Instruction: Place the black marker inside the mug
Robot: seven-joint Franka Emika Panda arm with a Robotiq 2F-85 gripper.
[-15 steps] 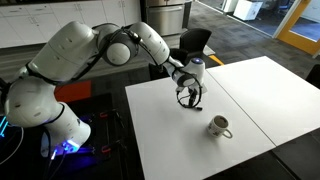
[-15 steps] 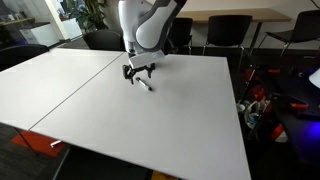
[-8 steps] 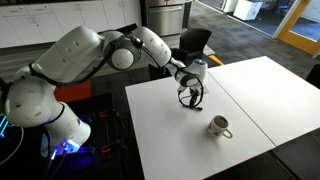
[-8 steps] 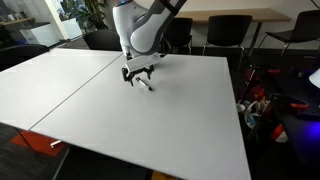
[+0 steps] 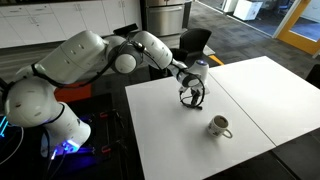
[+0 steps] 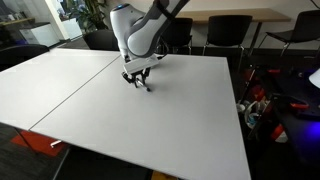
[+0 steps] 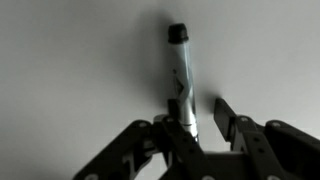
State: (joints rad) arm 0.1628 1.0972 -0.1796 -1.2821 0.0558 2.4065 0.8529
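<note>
Two views, the wrist's and the one facing the arm, show black marker (image 7: 179, 80) between fingers (image 7: 226, 112)

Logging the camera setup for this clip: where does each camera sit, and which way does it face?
Exterior view: raised beside the robot's base, looking across the table; whole arm, gripper and mug show.
Exterior view: across the table, facing the arm; only its end and the gripper show.
Wrist view: looks down at the black marker between the fingers.
Shared: all three show the gripper.
</note>
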